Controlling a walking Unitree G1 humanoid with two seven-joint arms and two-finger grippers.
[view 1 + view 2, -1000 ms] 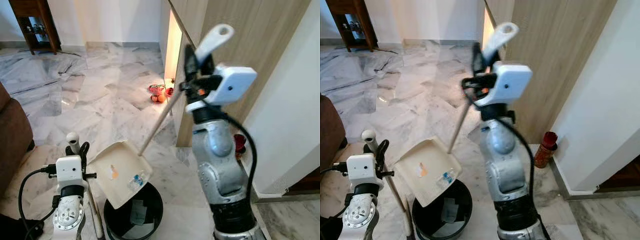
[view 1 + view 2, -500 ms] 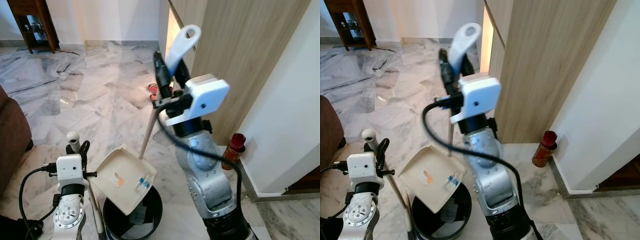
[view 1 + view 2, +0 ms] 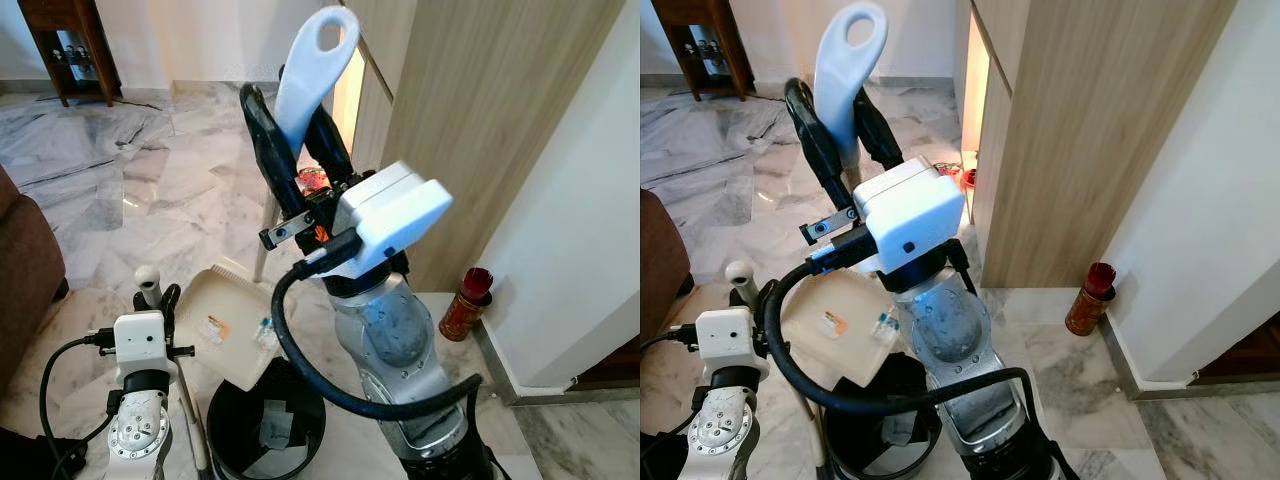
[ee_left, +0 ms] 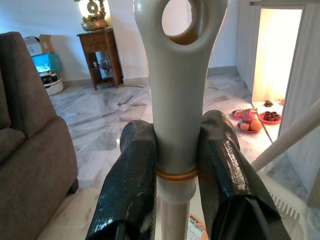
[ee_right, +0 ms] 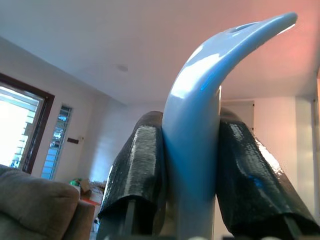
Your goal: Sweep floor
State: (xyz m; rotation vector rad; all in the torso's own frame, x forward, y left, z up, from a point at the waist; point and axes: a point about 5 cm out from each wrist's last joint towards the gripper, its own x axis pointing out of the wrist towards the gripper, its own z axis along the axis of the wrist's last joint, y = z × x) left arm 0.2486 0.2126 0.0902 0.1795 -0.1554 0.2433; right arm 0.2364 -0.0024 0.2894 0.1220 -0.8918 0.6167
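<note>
The dustpan [image 3: 232, 325] is tilted over the black bin [image 3: 265, 425] for emptying, its handle [image 3: 312, 75] pinched by the right gripper [image 3: 295, 140] jaws; the broom handle [image 4: 175, 115] is clamped by the left gripper [image 4: 172, 170].

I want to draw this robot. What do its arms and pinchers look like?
Shiny silver rounded arms, each with a white box-shaped wrist block and a thick black cable. Each gripper has two long black fingers with a glossy, slightly wrinkled surface.

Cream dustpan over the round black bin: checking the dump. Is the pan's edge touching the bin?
Cannot tell: in the left eye view, dustpan overlaps bin, showing neither contact nor gap.
</note>
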